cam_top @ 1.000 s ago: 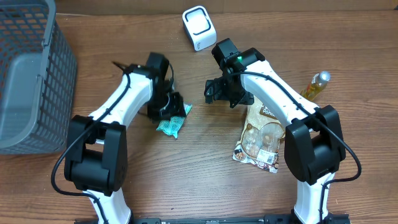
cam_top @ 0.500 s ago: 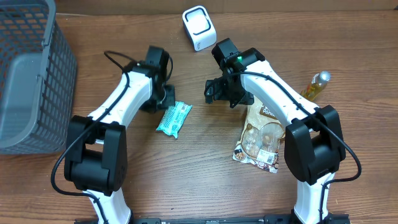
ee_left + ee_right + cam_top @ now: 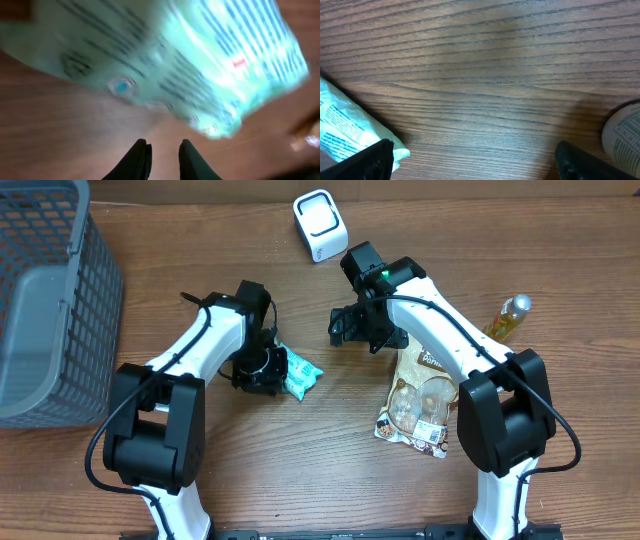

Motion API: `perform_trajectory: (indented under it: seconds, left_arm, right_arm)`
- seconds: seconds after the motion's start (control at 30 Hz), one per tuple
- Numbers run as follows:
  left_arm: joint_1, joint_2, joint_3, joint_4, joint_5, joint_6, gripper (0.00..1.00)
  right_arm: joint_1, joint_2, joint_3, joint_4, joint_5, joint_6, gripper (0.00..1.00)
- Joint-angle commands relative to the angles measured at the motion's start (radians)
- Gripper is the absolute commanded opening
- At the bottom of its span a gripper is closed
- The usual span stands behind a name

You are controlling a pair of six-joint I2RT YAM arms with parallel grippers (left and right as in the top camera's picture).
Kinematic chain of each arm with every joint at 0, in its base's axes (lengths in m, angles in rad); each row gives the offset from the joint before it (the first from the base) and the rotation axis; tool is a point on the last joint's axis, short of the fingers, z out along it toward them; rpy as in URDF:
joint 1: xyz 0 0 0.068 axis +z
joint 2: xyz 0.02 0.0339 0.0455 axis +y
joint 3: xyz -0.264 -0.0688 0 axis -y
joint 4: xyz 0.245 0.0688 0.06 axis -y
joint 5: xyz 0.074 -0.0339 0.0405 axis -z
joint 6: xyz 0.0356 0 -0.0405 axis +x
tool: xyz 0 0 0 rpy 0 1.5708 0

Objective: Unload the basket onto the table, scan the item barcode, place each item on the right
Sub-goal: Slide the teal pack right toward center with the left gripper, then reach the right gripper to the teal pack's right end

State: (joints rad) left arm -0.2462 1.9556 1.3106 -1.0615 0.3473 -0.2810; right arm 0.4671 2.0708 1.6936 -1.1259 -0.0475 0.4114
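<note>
The item, a teal and white packet (image 3: 303, 375), lies flat on the wooden table left of centre. My left gripper (image 3: 264, 370) sits low against its left end. In the left wrist view the packet (image 3: 190, 65) is a blur just beyond the gripper (image 3: 163, 145), whose jaws stand a little apart with nothing between them. My right gripper (image 3: 346, 330) hovers to the packet's upper right. In the right wrist view that gripper (image 3: 475, 152) is wide open over bare wood, with a corner of the packet (image 3: 345, 127) by its left finger.
A white scanner (image 3: 320, 223) stands at the back centre. A clear snack bag (image 3: 415, 400) lies under the right arm, with a small yellow bottle (image 3: 508, 315) to its right. A grey mesh basket (image 3: 45, 300) fills the far left.
The left gripper pulled back from the packet, then dropped in again at its left end. The packet has slid right and turned. The right arm has not moved.
</note>
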Motion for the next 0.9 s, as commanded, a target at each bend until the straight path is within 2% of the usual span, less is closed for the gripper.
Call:
perform_trajectory:
  seconds: [0.0, 0.13, 0.27, 0.37, 0.6, 0.87]
  left_arm:
    - [0.030, 0.013, 0.076, -0.024, 0.087, 0.069, 0.22]
    - [0.056, 0.013, 0.166, -0.012, 0.032, 0.087, 0.20]
    - [0.056, 0.014, 0.175, 0.092, -0.089, 0.090, 0.26]
    - [0.046, 0.020, 0.166, 0.117, -0.093, 0.091, 0.23]
    - [0.034, 0.020, 0.089, 0.153, -0.095, 0.091, 0.16]
    - [0.034, 0.021, -0.060, 0.270, -0.096, 0.090, 0.14]
  right_arm:
    - [0.004, -0.028, 0.016, 0.003, 0.001, 0.001, 1.00]
    - [0.004, -0.028, 0.016, 0.004, 0.001, 0.001, 1.00]
    - [0.003, -0.028, 0.016, 0.004, 0.001, 0.001, 1.00]
    - [0.004, -0.028, 0.016, 0.004, 0.001, 0.001, 1.00]
    - [0.004, -0.028, 0.016, 0.004, 0.001, 0.001, 1.00]
    - [0.004, -0.028, 0.016, 0.003, 0.001, 0.001, 1.00]
